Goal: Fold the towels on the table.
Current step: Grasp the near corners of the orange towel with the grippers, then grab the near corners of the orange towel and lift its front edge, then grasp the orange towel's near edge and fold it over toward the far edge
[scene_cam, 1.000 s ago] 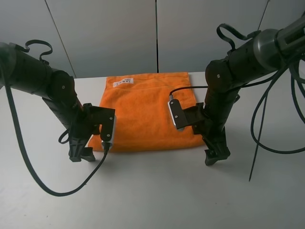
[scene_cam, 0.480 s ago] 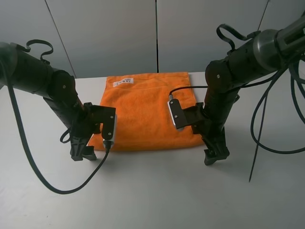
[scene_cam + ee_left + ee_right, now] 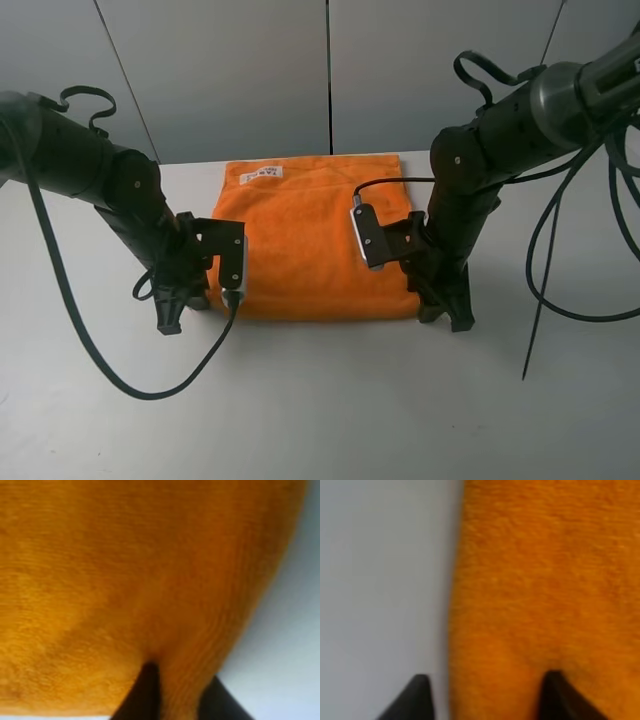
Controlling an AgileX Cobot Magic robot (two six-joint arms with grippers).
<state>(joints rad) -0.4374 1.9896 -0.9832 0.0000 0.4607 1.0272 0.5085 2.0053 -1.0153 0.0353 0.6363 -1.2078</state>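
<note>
The orange towel (image 3: 310, 235) lies folded on the white table (image 3: 320, 400), its white label (image 3: 262, 173) at the far edge. My left gripper (image 3: 172, 318) is at the towel's near left corner. In the left wrist view its two dark fingertips (image 3: 145, 695) pinch a bunched ridge of the towel (image 3: 125, 580) near the edge. My right gripper (image 3: 445, 312) is at the near right corner. In the right wrist view (image 3: 487, 700) its jaws stand partly open astride the towel's edge (image 3: 545, 580), one fingertip (image 3: 415, 700) over bare table (image 3: 380, 580).
Black cables hang from both arms, one looping over the table at the front left (image 3: 130, 385) and one hanging down at the right (image 3: 535, 300). Grey wall panels (image 3: 330, 70) stand behind the table's far edge.
Both grippers have started closing at the towel's near corners. The towel's near left edge has bunched slightly.
</note>
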